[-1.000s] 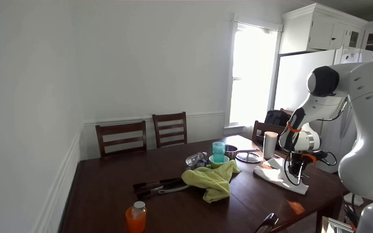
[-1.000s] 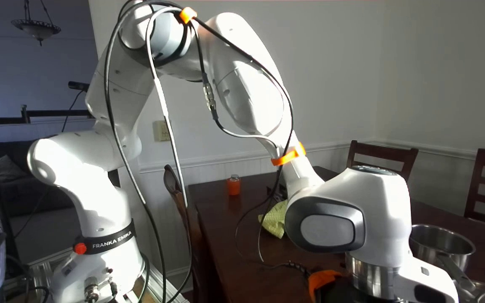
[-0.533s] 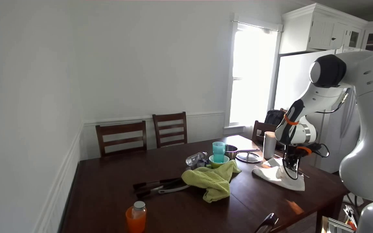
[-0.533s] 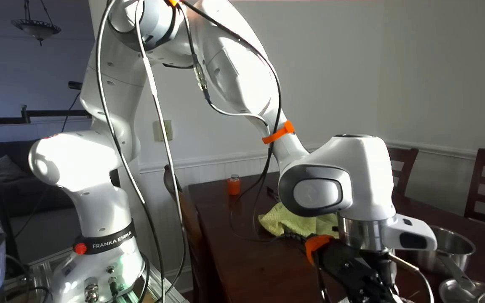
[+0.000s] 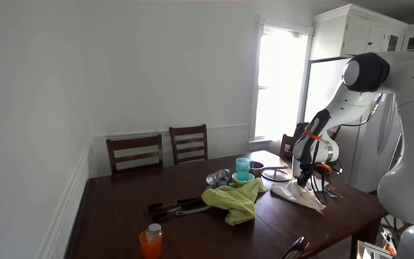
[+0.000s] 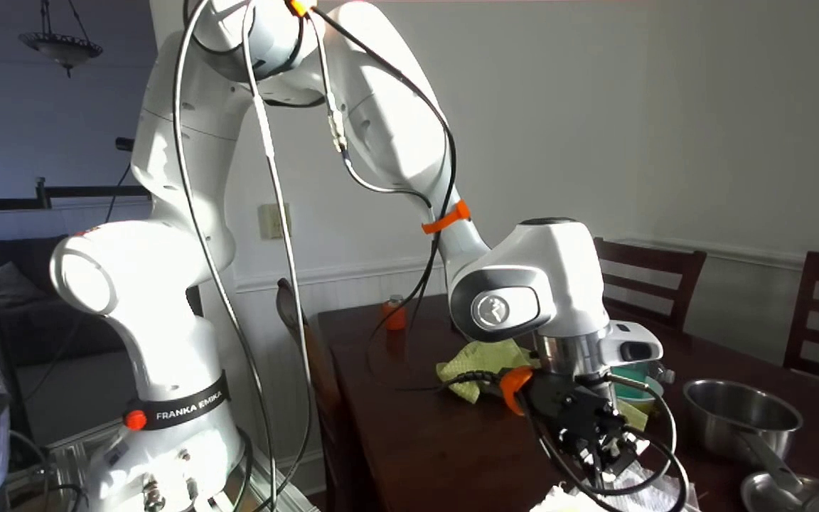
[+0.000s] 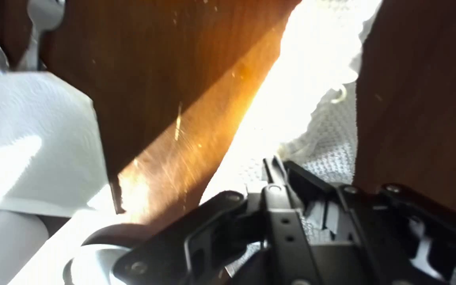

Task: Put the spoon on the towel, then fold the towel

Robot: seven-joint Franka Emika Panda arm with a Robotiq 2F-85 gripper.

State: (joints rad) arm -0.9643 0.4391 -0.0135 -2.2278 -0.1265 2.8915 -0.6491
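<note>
So since half a second ago the gripper (image 7: 279,161) has shifted in toward the middle of the table (image 5: 120,201), and the white towel (image 7: 295,107) slid along with it; in an exterior view it's now closer to the yellow-green dish towel (image 5: 235,201). Jaws are clenched, and I'd say they've got a pinch of that white cloth, going by how it followed. The towel lies right under the fingertips, its long axis heading up and to the right in my wrist view, so I reckon the fold wants a pull across that strip, not along it. No spoon visible on top; could be tucked inside, can't tell. Two pieces of silver cutlery (image 7: 46,18) sit well off to the upper left, at the edge of a paper sheet (image 7: 34,138), too cropped to call. Watch out for the pot lid (image 5: 276,175) near the towel, with the saucepan (image 6: 743,400) just past it: drag further that way and I could bump it.
</note>
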